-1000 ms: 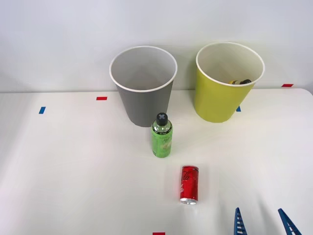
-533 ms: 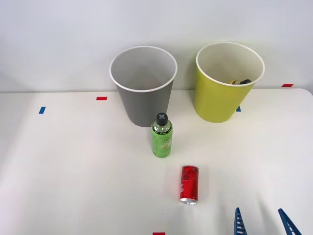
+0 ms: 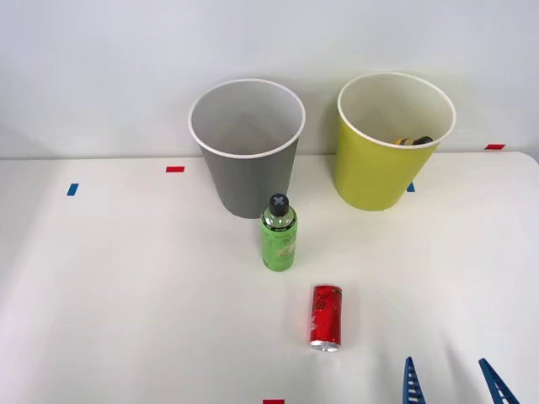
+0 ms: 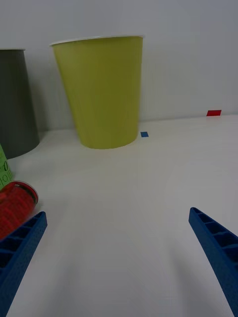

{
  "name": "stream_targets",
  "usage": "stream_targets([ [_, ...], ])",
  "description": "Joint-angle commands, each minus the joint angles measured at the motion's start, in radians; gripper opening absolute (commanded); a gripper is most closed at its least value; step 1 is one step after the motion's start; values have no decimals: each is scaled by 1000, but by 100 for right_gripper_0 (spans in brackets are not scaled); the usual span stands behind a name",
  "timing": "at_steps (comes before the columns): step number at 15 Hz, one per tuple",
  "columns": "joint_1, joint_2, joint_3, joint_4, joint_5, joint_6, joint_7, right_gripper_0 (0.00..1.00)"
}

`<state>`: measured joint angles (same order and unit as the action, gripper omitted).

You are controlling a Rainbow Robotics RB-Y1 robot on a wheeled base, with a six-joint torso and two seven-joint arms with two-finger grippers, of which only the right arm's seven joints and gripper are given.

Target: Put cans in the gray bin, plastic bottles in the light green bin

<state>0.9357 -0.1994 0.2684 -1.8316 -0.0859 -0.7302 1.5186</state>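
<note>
**Can and bottle wait on the table, right gripper wide open near the front edge**

The red can (image 3: 326, 316) lies on its side on the white table (image 3: 126, 295), its silver end toward the camera in the front view. Just behind it, a little to the robot's left, the green bottle (image 3: 279, 233) stands upright with its black cap on; the two are near each other but apart. Behind the bottle, close to its cap, stands the gray bin (image 3: 247, 150), and to its right, with a gap between, the light green bin (image 3: 389, 140), in which something dark and yellow peeks over the near rim.

The right gripper (image 3: 452, 383) sits low at the front of the table, to the right of the can, its blue ribbed fingers (image 4: 22, 247) spread wide and holding nothing. From the wrist view the can lies just beside one finger, with bare table between the fingers up to the light green bin.

Small red and blue tape marks (image 3: 174, 169) dot the table.

Since the earlier frames nothing has moved: can, bottle, bins and gripper match.
</note>
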Motion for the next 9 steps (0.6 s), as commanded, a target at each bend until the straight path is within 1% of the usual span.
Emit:
stream_targets([
  [1, 0, 0, 0, 0, 0, 0, 0, 100],
  [9, 0, 0, 0, 0, 0, 0, 0, 100],
])
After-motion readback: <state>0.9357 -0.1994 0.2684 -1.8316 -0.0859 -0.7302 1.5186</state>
